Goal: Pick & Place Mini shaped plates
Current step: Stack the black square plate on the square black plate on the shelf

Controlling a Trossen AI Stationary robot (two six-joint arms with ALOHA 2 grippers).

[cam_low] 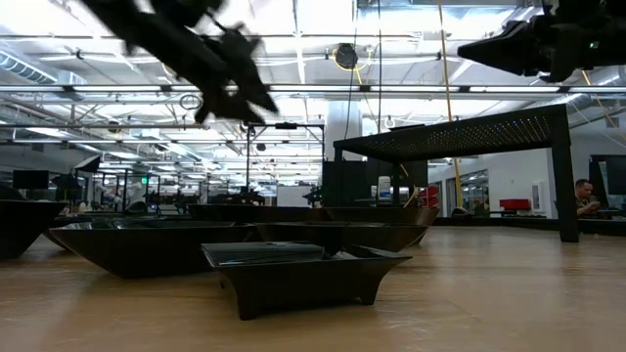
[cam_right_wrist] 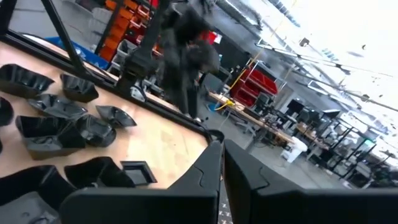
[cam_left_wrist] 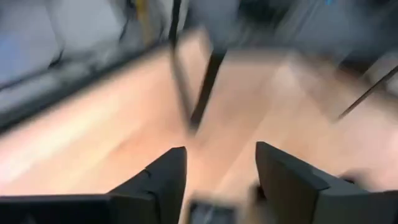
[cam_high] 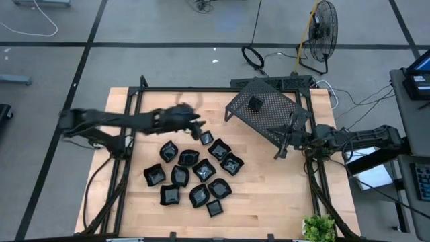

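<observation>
Several mini shaped plates [cam_high: 195,171], small glossy black dishes, lie bunched on the wooden table's middle. One more small plate [cam_high: 255,103] sits on top of the black perforated rack [cam_high: 269,114] at the far right. My left gripper [cam_high: 199,128] hovers above the far edge of the bunch, blurred. Its fingers [cam_left_wrist: 177,171] stand apart with nothing between them. My right gripper [cam_high: 289,139] is shut and empty, off the table beside the rack's near corner; its shut fingers [cam_right_wrist: 222,158] point toward the plates [cam_right_wrist: 68,121].
A black frame [cam_high: 134,101] runs along the table's edges. A green plant [cam_high: 319,227] stands at the near right corner. Bare wood lies at the near left and near right of the bunch. The nearest plate [cam_low: 298,274] fills the low view's foreground.
</observation>
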